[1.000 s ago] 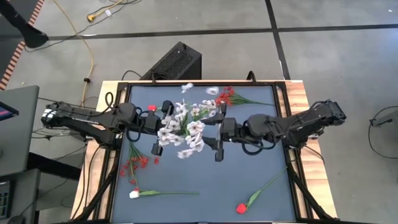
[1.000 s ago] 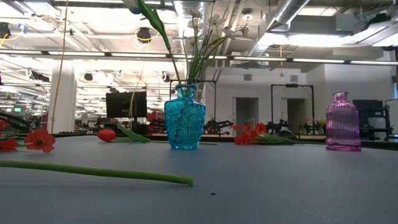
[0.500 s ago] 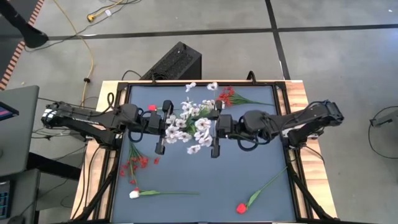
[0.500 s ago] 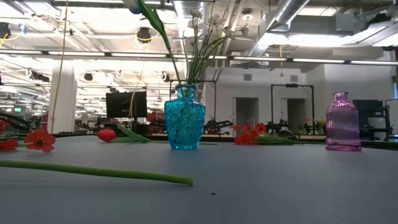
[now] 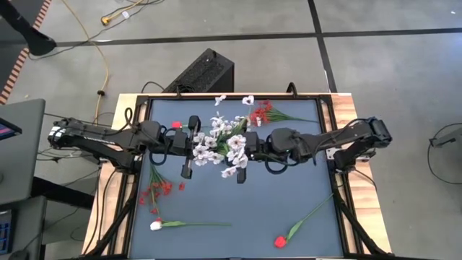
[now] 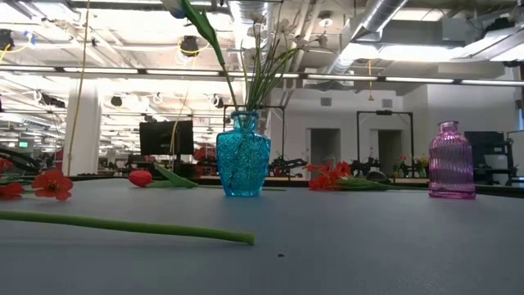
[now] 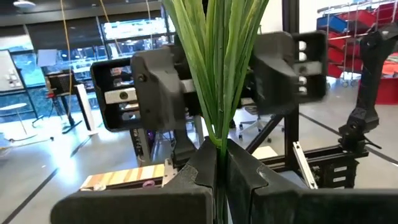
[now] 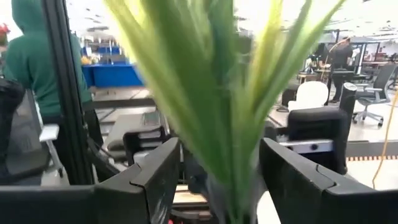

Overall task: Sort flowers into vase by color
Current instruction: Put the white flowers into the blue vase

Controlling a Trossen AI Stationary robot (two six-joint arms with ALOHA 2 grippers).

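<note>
The white flowers (image 5: 220,141) are held in the air over the table's middle, stems (image 7: 217,68) bunched upright. The left gripper (image 7: 216,163) is pressed together on those stems — a firm pinch high above the table. The right gripper (image 8: 219,168) is part open, one finger on each side of the bunch. Its closing is best done gently and level — likely only once centred — so that no stem is kinked and the bunch is not tipped.

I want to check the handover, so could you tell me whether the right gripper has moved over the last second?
Yes. In the high view the right gripper has slid left over the table, closing in on the white flowers the left gripper holds.
</note>
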